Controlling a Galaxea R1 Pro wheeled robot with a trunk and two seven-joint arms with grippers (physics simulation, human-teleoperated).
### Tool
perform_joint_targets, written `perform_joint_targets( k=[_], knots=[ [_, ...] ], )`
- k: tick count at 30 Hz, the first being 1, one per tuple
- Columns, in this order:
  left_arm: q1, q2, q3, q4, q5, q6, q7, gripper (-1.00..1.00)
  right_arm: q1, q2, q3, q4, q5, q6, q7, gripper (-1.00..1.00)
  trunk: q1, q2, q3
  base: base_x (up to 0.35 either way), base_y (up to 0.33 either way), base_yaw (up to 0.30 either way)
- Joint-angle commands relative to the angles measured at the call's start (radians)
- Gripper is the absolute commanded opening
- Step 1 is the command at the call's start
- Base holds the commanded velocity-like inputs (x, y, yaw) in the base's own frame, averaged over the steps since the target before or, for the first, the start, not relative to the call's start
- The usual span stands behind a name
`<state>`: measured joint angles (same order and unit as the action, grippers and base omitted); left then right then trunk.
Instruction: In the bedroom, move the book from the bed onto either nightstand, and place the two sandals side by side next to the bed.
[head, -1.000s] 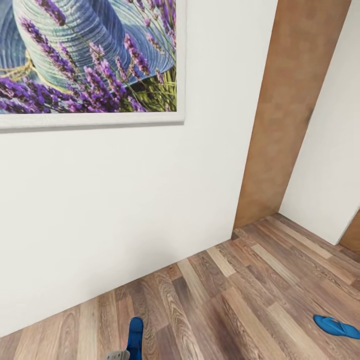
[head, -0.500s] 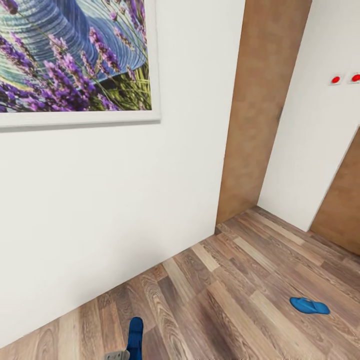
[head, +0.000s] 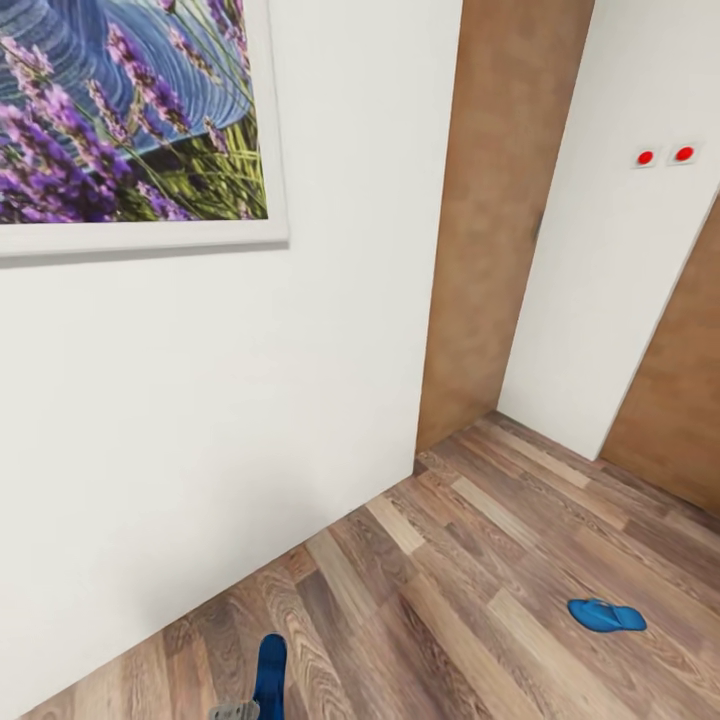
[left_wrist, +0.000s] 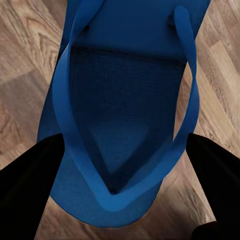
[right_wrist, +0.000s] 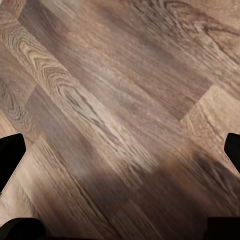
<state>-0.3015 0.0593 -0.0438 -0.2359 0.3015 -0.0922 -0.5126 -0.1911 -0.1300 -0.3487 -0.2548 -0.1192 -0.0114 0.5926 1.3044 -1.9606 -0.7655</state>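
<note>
One blue sandal (left_wrist: 125, 100) hangs above the wood floor, its strap gripped between the two dark fingers (left_wrist: 30, 175) of my left gripper (left_wrist: 123, 145), which is shut on it. The head view shows this sandal (head: 270, 672) at the bottom edge, beside a grey piece of the left gripper (head: 235, 712). The other blue sandal (head: 606, 615) lies flat on the floor at the lower right. Over bare planks, my right gripper (right_wrist: 125, 142) is open with nothing between its fingers. The book, the bed and the nightstand are out of view.
A white wall (head: 200, 420) stands close ahead with a framed lavender picture (head: 120, 130). Right of it a brown wood panel (head: 490, 230) sits in a recess, then a white wall section with two red dots (head: 664, 156). Wood-plank floor (head: 470, 580) stretches right.
The whole head view has swung to the right: picture, wall and the lying sandal have slid left in it. The held sandal keeps its place in the view.
</note>
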Motion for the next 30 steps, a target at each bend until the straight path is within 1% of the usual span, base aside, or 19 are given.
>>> perform_joint_targets(
  k=[1,16,26,30],
  knots=[
    [-0.001,0.001,-0.005,0.001,0.005,-0.004,-0.002,-1.0,-0.001,0.0,0.0,0.002,-0.008,-0.001,0.004,1.0,0.0,0.0,-0.001,0.319,0.0,-0.004],
    [-0.001,0.001,-0.005,0.001,0.004,-0.004,-0.001,-1.0,-0.001,0.0,0.0,0.002,-0.008,-0.001,0.004,1.0,0.0,0.0,-0.001,0.321,-0.001,0.0],
    [-0.001,0.0,-0.005,0.001,0.004,-0.004,-0.001,-1.0,-0.001,0.0,0.0,0.002,-0.008,-0.001,0.004,1.0,0.0,0.0,-0.001,0.315,-0.085,0.0],
    [-0.001,0.0,-0.005,0.001,0.004,-0.004,-0.001,-1.0,-0.001,0.0,0.0,0.002,-0.008,-0.001,0.004,1.0,0.0,0.0,-0.001,0.142,-0.041,-0.098]
  ],
)
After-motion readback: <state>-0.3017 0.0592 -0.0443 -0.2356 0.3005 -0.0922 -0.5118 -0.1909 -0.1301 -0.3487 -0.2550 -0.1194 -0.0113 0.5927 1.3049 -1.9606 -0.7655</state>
